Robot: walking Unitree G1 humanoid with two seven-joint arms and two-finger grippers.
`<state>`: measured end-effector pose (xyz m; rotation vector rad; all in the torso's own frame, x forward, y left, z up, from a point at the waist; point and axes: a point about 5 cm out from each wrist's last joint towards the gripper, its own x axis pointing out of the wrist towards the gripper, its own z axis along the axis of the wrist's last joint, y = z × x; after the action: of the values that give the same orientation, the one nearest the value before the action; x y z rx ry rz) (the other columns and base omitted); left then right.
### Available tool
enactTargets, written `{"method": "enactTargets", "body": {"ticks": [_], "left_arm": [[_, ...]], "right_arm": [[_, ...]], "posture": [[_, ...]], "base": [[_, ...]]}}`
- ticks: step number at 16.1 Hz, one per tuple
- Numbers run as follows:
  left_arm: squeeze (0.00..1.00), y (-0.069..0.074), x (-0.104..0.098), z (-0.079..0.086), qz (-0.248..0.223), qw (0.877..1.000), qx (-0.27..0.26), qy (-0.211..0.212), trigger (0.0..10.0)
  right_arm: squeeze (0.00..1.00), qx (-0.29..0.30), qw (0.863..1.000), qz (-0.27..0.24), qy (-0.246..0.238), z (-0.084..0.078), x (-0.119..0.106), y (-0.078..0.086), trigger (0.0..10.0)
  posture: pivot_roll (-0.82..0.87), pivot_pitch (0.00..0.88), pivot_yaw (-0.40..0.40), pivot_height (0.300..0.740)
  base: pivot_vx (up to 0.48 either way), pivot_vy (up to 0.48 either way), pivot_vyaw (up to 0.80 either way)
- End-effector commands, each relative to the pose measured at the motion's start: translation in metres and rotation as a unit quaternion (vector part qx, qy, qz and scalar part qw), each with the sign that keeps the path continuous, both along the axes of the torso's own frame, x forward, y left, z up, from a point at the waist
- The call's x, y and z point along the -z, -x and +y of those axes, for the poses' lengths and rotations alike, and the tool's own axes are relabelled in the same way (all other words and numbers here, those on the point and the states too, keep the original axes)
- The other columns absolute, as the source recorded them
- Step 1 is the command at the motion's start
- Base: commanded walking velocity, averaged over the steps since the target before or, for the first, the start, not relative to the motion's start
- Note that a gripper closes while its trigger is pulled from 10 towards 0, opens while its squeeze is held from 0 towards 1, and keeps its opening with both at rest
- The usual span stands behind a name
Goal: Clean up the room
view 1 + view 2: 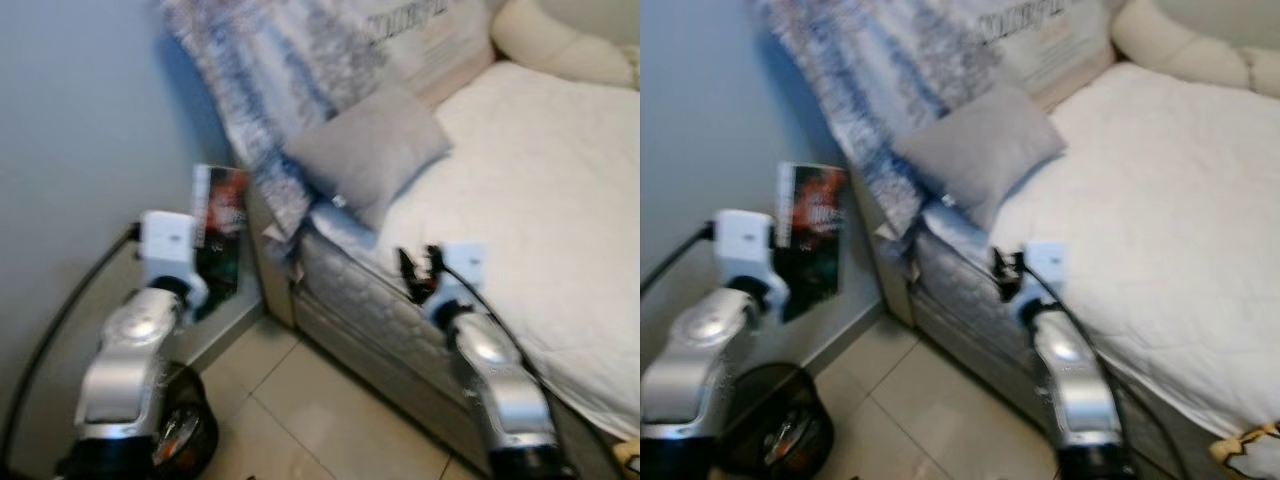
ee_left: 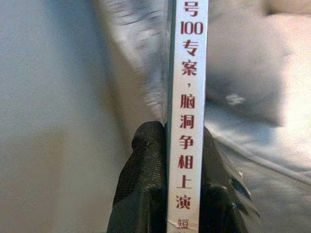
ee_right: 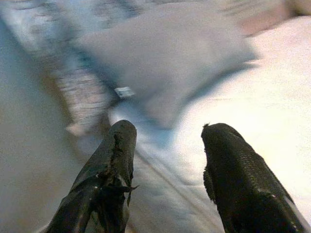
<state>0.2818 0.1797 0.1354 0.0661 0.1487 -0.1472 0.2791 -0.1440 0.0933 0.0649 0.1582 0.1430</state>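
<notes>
My left gripper (image 1: 205, 262) is shut on a thin book (image 1: 219, 240) with a dark red cover, held upright near the wall beside the bed. The left wrist view shows the book's white spine (image 2: 190, 116) with red Chinese characters pinched between the black fingers (image 2: 146, 179). My right gripper (image 1: 420, 268) is raised at the bed's side edge, open with nothing between its fingers (image 3: 104, 174), pointing toward a grey pillow (image 1: 368, 152).
A white mattress (image 1: 540, 200) fills the right side, with a patterned blanket (image 1: 260, 70) draped over the headboard end. A black round waste bin (image 1: 775, 430) stands on the tiled floor by the wall, under my left arm. A cream cushion (image 1: 555, 45) lies at the back.
</notes>
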Motion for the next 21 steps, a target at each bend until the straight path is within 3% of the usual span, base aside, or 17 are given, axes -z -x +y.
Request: {"method": "enactTargets", "body": {"ticks": [1,21], "left_arm": [[0.00,-0.0022,-0.0131,0.0068,-0.029,1.000,-0.009,-0.008,10.0],[0.00,-0.0040,-0.0162,0.0101,-0.038,0.999,-0.011,-0.013,10.0]], "right_arm": [[0.00,-0.010,1.000,-0.009,-0.008,0.0081,-0.0050,-0.0032,10.0],[0.00,-0.021,1.000,-0.012,0.002,0.0116,-0.0047,-0.0051,10.0]], "posture": [[0.04,0.000,0.036,0.740],[0.04,0.000,0.025,0.740]], "base": [[0.296,0.000,-0.55],[0.298,0.000,0.00]]}}
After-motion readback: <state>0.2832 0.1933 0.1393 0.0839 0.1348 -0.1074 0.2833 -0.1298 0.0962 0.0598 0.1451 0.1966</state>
